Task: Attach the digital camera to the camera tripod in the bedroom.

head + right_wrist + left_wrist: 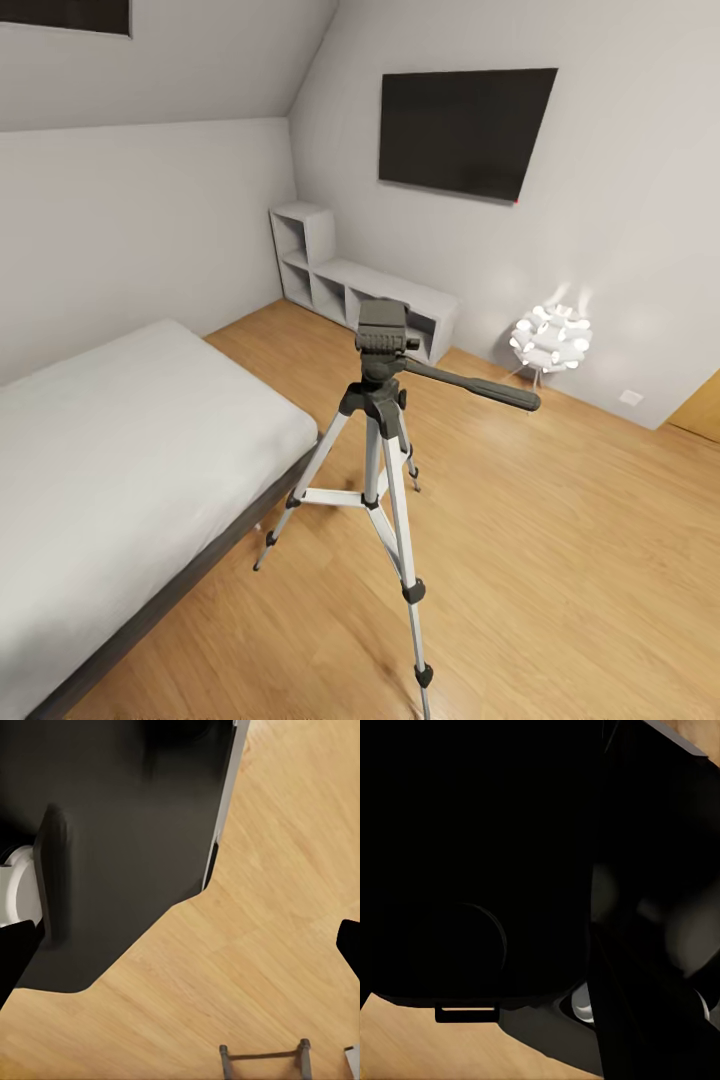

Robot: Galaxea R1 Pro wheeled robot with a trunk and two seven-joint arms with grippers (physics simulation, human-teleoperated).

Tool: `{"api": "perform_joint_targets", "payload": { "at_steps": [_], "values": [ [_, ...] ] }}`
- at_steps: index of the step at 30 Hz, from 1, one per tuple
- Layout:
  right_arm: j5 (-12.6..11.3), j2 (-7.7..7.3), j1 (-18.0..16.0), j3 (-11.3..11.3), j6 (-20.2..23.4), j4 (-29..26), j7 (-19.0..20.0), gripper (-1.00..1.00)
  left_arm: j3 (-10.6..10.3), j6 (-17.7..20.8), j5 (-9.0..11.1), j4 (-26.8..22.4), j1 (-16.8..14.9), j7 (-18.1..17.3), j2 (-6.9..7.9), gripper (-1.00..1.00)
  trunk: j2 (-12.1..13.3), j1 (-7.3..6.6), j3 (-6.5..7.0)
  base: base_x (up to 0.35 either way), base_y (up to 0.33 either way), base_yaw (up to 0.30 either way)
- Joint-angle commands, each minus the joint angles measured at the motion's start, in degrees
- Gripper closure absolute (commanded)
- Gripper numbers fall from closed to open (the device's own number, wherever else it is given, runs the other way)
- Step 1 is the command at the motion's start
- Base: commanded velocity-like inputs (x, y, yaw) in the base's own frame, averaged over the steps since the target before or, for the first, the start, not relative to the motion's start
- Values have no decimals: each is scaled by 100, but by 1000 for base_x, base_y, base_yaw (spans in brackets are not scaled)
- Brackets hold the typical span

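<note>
From the head view, the camera tripod (381,455) stands on the light wood floor (560,540), just beside the corner of the bed (130,460) with its white mattress. Its three silver legs are spread, and the black head on top carries a long pan handle (472,385) pointing toward the right side of the room. The mounting plate on the head is bare. Behind the tripod there is a low grey shelf unit (345,280) against the wall, a black TV (462,130) mounted above it, and a glowing white ball lamp (551,338) on the floor.

In the left wrist view, a big black shape with a faint round form is very close, over wood floor; I cannot tell if this claw is spread or pinching something.

In the right wrist view, a dark panel of the robot's body (120,847) is above the floor, with a small grey bar frame (264,1057) at the edge. The state of the right claw cannot be told.
</note>
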Motion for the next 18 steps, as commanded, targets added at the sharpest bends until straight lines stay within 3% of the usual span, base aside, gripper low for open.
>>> {"api": "perform_joint_targets", "payload": {
  "at_steps": [1, 18],
  "values": [
    [51, -3, -8, -47, -20, 17, 10, -100, -47, 23, 35, -1, -2, 11, 0, 100, -8, 2, -8, 0, 0, 0],
    [31, 15, -8, -48, -83, 17, 35, -100, -47, 23, 35, -1, -3, 11, -15, 100, -8, 2, -10, 0, 0, 0]
  ]
}}
